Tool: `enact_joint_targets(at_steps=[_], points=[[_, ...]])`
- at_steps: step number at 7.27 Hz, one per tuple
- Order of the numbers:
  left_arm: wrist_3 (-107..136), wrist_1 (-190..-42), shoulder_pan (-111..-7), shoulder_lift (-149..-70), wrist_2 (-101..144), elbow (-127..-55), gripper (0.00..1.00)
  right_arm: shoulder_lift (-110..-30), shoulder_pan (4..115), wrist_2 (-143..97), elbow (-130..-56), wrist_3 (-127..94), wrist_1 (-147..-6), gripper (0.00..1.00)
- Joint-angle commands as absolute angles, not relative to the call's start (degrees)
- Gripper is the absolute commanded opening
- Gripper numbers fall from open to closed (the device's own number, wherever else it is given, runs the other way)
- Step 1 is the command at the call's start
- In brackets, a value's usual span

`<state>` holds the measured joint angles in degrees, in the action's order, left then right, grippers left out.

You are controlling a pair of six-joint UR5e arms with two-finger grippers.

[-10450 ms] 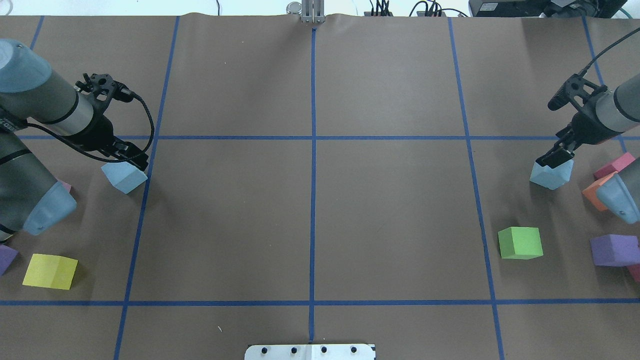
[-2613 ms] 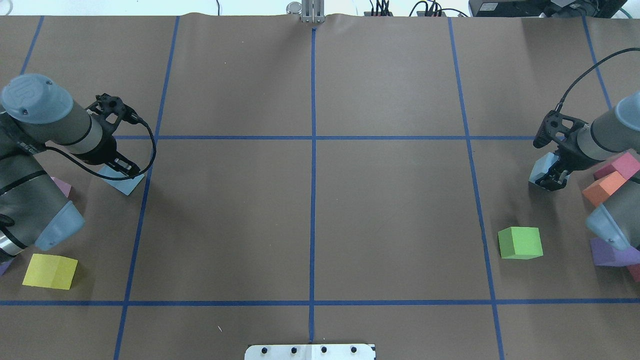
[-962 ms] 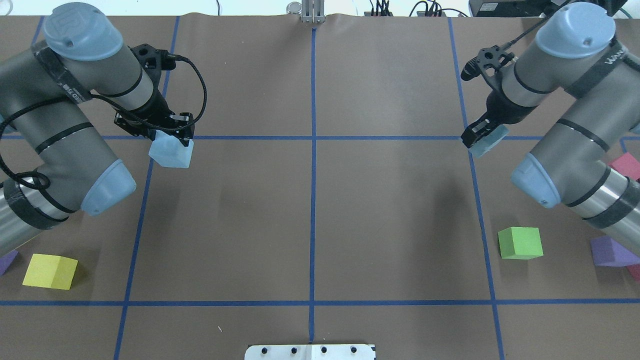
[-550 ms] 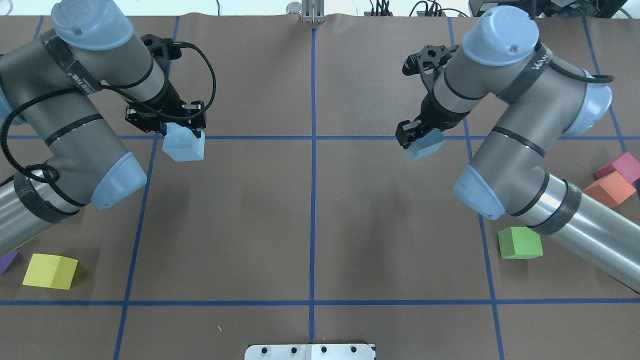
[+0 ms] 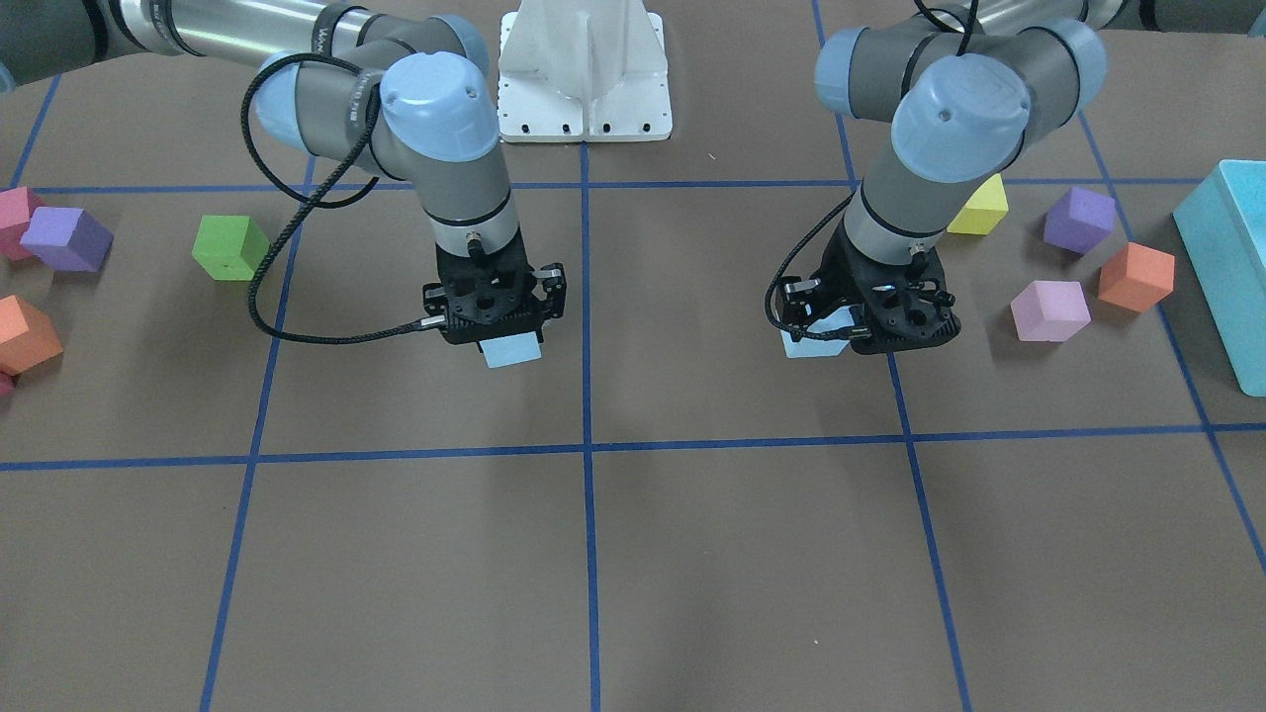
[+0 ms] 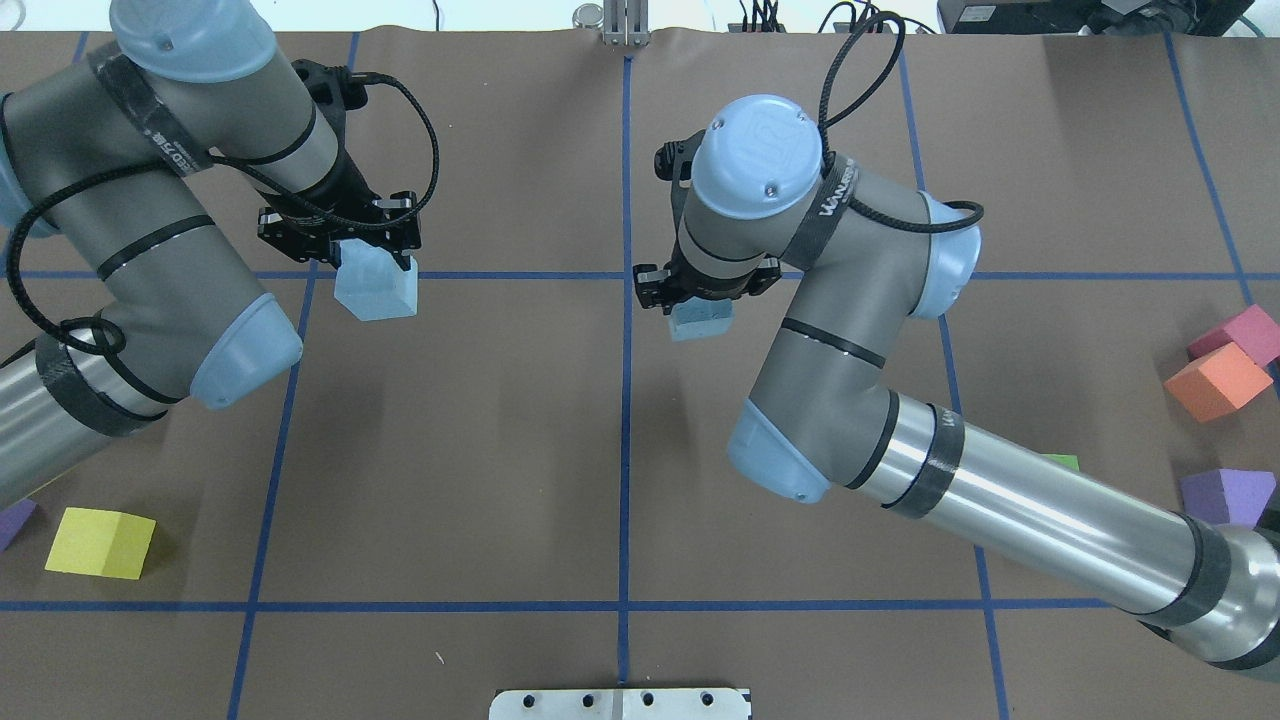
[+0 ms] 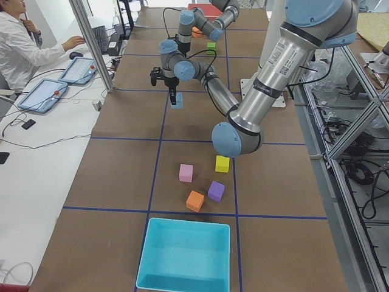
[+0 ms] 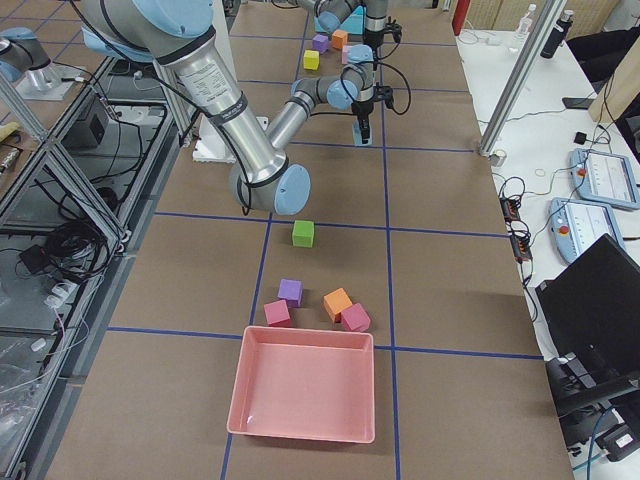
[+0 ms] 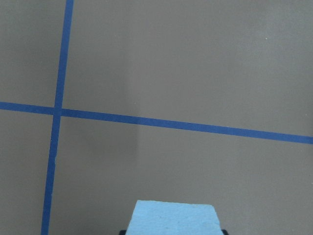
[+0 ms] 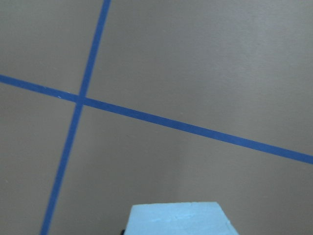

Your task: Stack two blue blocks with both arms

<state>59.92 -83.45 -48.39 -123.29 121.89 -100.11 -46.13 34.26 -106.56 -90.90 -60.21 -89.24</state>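
Observation:
Each gripper holds one pale blue block above the brown table. My left gripper (image 6: 375, 258) is shut on a blue block (image 6: 377, 290) at the left grid crossing; it also shows in the front view (image 5: 870, 326) with its block (image 5: 809, 344). My right gripper (image 6: 700, 298) is shut on the other blue block (image 6: 700, 320), just right of the centre line; in the front view it is on the left (image 5: 495, 316) with its block (image 5: 512, 350). Each wrist view shows only its block's top edge (image 9: 173, 218) (image 10: 178, 219) over bare table. The two blocks are well apart.
A yellow cube (image 6: 100, 542) lies near left. Orange (image 6: 1215, 380), magenta (image 6: 1245, 335) and purple (image 6: 1225, 497) cubes lie far right; a green cube (image 5: 229, 247) sits under my right forearm. A turquoise bin (image 5: 1226, 267) and a pink bin (image 8: 305, 395) stand at the table's ends.
Both grippers lifted their blue blocks off the table and carried them inward. In the last half second the right one moved left toward the centre line; the left one shifted slightly right.

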Motion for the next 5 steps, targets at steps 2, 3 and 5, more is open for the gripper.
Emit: enact_joint_targets(at_steps=[2,3,5], points=[[59.85,-83.5,-48.96,-122.87,122.43,-100.11,0.62,-43.34,28.4,-99.08,-83.69,-68.97,-81.39,0.66],[59.85,-83.41,-48.96,-122.78,122.43,-100.11,0.62,-42.98,27.78,-98.97,-83.59,-71.17,-81.39,0.66],[59.59,-83.5,-48.96,-122.7,122.34,-100.11,0.62,-42.89,26.46,-98.96,-83.06,-71.72,-81.47,0.67]])
